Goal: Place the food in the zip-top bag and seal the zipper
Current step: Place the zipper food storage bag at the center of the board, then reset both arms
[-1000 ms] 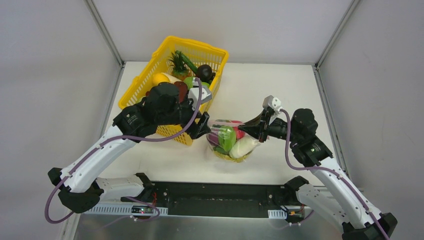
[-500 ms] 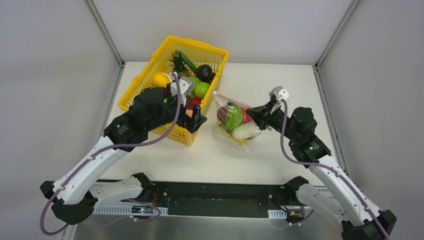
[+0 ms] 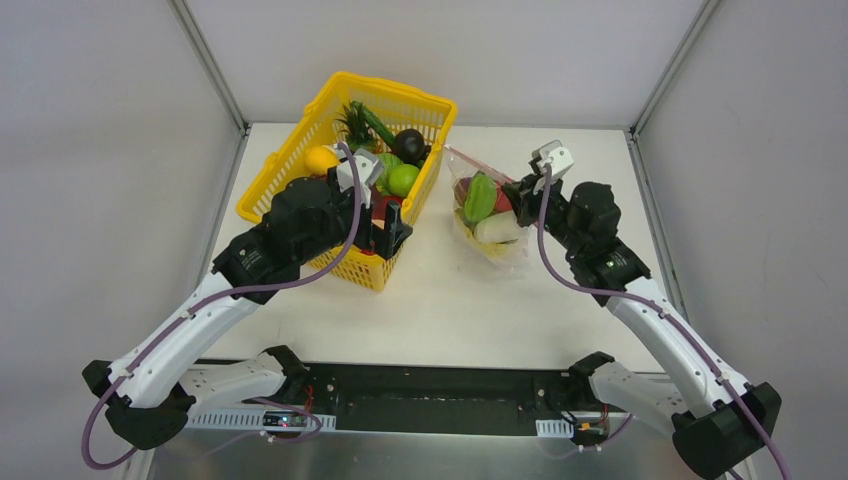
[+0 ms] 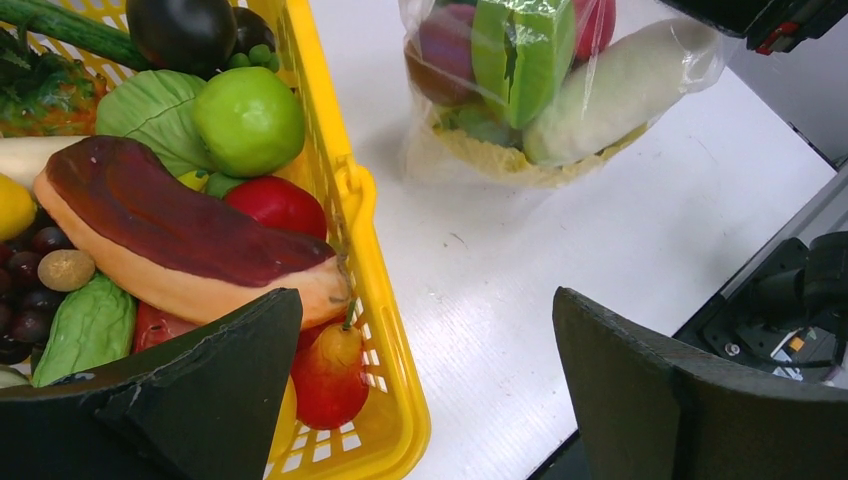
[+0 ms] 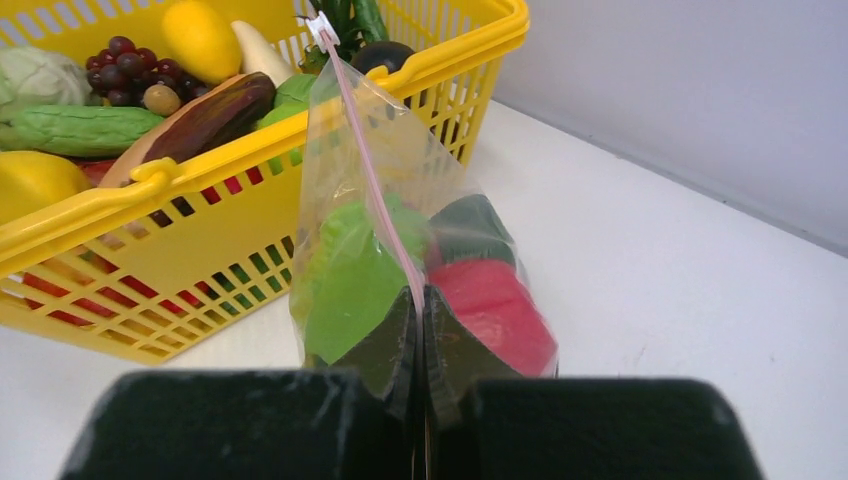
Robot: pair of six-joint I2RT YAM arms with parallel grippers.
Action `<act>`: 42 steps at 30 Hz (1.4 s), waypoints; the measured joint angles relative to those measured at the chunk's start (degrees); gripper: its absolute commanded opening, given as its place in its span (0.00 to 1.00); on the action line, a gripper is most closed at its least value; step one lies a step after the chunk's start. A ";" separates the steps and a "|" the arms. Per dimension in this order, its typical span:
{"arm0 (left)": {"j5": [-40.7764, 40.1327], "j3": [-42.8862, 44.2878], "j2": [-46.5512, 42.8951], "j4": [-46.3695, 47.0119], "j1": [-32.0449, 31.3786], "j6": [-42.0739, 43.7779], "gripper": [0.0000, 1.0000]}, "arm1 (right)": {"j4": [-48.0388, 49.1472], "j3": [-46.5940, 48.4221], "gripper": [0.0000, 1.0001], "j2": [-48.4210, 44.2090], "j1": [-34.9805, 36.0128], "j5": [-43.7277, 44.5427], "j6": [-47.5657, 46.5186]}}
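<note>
The clear zip-top bag (image 3: 487, 212) stands upright to the right of the yellow basket, holding food: a green piece (image 4: 520, 50), a white radish (image 4: 612, 88), a red piece (image 5: 500, 312) and yellow cabbage (image 4: 500, 165) at the bottom. My right gripper (image 3: 516, 190) (image 5: 420, 300) is shut on the pink zipper (image 5: 372, 185) at its near end. The strip runs straight away from the fingers. My left gripper (image 3: 388, 228) (image 4: 425, 305) is open and empty over the basket's near corner, apart from the bag.
The yellow mesh basket (image 3: 300, 160) (image 4: 345, 190) holds more food: a green apple (image 4: 248, 120), a sweet potato (image 4: 180, 235), a red pear (image 4: 328, 385), grapes (image 5: 140, 62) and a lemon (image 5: 202, 38). Grey walls enclose the white table (image 3: 560, 270).
My left gripper opened, let go of the bag and drew back to the basket's corner. My right gripper carried the bag away from the arm bases, towards the back of the table.
</note>
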 measured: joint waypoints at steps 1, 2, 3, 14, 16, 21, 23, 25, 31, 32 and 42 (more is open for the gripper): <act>-0.17 -0.09 -0.02 0.02 0.00 -0.22 1.00 | -0.02 0.52 0.00 0.42 -0.04 0.46 -0.76; -0.44 -0.17 -0.02 0.04 0.00 -0.44 1.00 | -0.04 0.90 0.00 0.66 -0.04 0.59 -1.73; -0.68 -0.22 -0.02 0.04 0.00 -0.55 1.00 | -0.17 1.07 0.00 0.72 -0.15 0.15 -2.67; -4.42 -1.97 -1.33 0.92 0.00 -1.36 1.00 | -7.28 -6.27 0.06 -3.17 0.74 -19.34 -3.78; -4.44 -1.97 -1.36 1.05 0.00 -1.51 1.00 | -9.57 -8.50 0.12 -5.01 1.07 -22.97 -2.62; -4.42 -1.99 -1.33 1.40 0.17 -2.05 1.00 | -13.64 -10.23 0.30 -9.73 1.22 -29.70 0.15; -4.39 -1.99 -1.27 1.40 0.37 -2.12 1.00 | -13.73 -10.23 0.30 -11.04 1.29 -30.82 0.55; -4.37 -1.99 -1.03 1.44 0.37 -2.25 1.00 | -14.08 -10.23 0.31 -11.63 1.29 -31.32 1.07; -4.48 -1.99 -0.61 1.42 0.37 -2.54 1.00 | -14.19 -10.21 0.47 -11.17 1.33 -29.64 3.37; -4.61 -2.01 -0.70 1.42 0.37 -2.60 1.00 | -13.57 -10.23 0.50 -11.17 1.33 -28.61 4.17; -12.26 -4.04 -3.61 0.96 4.22 -5.75 1.00 | -8.35 -12.55 0.88 -11.52 1.36 -1.86 12.55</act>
